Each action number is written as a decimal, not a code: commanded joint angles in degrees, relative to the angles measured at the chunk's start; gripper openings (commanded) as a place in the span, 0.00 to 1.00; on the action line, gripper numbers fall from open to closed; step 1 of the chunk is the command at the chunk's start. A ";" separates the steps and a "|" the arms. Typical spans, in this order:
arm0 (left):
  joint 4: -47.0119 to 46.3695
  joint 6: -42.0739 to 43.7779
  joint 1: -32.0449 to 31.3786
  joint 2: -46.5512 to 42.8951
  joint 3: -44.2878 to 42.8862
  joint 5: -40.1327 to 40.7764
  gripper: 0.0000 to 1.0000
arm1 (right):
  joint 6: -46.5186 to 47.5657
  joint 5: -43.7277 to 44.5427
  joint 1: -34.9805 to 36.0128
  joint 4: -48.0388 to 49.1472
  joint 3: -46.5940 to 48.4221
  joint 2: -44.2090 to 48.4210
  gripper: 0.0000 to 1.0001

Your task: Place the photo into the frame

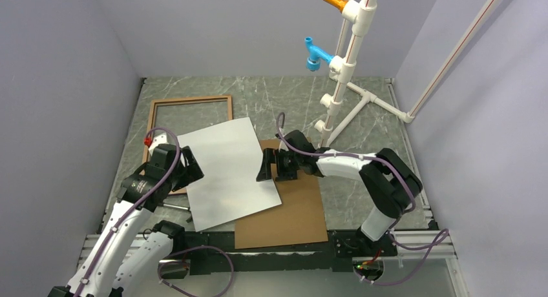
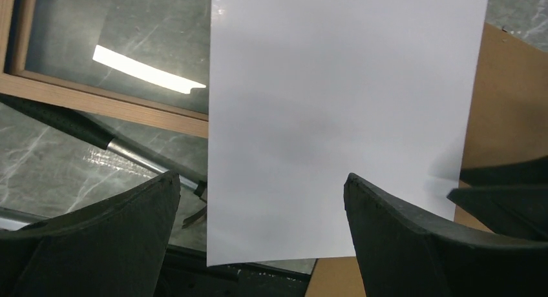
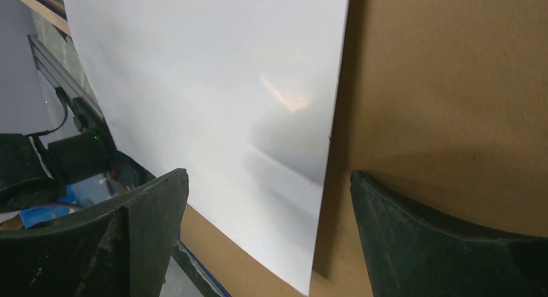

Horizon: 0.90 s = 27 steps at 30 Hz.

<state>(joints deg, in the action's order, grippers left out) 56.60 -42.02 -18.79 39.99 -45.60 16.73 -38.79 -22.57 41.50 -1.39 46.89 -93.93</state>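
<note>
The photo [image 1: 229, 171] lies white back up, tilted, in the middle of the table. Its left part covers a corner of the frame [image 1: 190, 101], which lies flat with its brown wood face up, and its right part rests on the brown backing board [image 1: 291, 213]. My left gripper [image 1: 187, 166] stands open at the photo's left edge. In the left wrist view the photo [image 2: 336, 103] fills the gap between the jaws of the left gripper [image 2: 262, 177], above a frame rail [image 2: 97, 103]. My right gripper [image 1: 266, 166] is open at the photo's right edge [image 3: 207, 97], straddling it over the board [image 3: 452, 84].
A white pipe stand [image 1: 342, 71] with orange and blue fittings rises at the back right. A thin metal rod [image 2: 129, 152] lies on the marble table under the photo's left side. Grey walls close in both sides, and a black rail [image 1: 278, 258] runs along the near edge.
</note>
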 commanded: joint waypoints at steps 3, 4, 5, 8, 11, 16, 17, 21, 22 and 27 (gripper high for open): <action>-3.75 1.39 0.24 0.07 -0.26 -4.03 0.99 | -1.12 -3.73 -0.61 7.34 3.93 -5.90 0.95; -3.70 1.48 0.24 0.01 -0.27 -4.02 0.99 | -1.86 -4.65 -0.94 8.68 3.73 -6.48 0.94; -3.63 1.55 0.24 -0.07 -0.35 -3.96 0.99 | -2.69 -5.61 -1.43 10.14 3.41 -6.98 0.93; -3.50 1.67 0.24 -0.33 -0.37 -3.80 0.99 | -5.35 -9.23 -2.73 14.74 2.26 -8.00 0.91; -3.81 1.72 0.24 -0.35 -0.10 -3.91 0.99 | -7.59 -11.29 -3.41 18.45 1.35 -8.20 0.88; -4.15 1.88 0.24 0.29 0.08 -4.49 0.99 | -12.24 -15.59 -3.53 26.71 0.26 -9.76 0.77; -3.99 1.93 0.24 0.41 0.12 -4.52 0.99 | -13.35 -16.65 -3.54 28.29 0.10 -10.11 0.72; -1.60 1.89 0.24 1.45 -1.09 -3.18 0.99 | -15.27 -18.12 -3.36 31.05 -0.22 -9.74 0.61; -1.50 1.94 0.24 1.62 -1.08 -3.11 0.99 | -15.67 -18.46 -3.41 31.74 -0.32 -9.51 0.56; -2.95 1.88 0.25 1.56 -0.20 -3.98 0.99 | -17.67 -19.97 -3.35 35.90 -0.98 -9.38 0.46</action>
<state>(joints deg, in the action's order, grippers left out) 54.70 -41.10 -18.79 41.85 -45.34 13.15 -54.11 -39.72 37.98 26.48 46.30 -103.96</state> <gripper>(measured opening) 0.994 0.466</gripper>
